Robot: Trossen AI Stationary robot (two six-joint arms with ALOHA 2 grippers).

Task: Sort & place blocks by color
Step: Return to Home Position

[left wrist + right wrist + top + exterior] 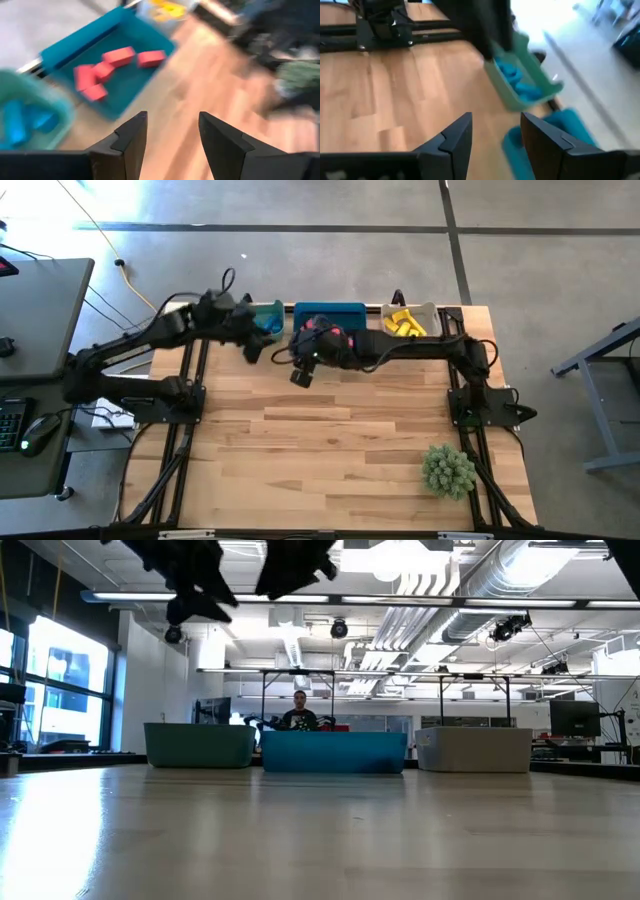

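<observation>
From above, the teal bin (270,311), blue bin (345,309) and grey-white bin (428,311) line the far edge of the plank table (330,440), a wide stretch before them; yellow blocks (403,324) lie in the grey-white. Level view: both arms hang high. Left gripper (172,135), fingers parted and empty, faces chunky red blocks (118,55) in the blue bin; right gripper (496,135), likewise parted, faces blue blocks (512,75) in the teal.

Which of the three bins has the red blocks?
The blue bin in the middle holds the red blocks. The teal bin to its left holds blue blocks; the grey-white bin on the right, yellow blocks.
</observation>
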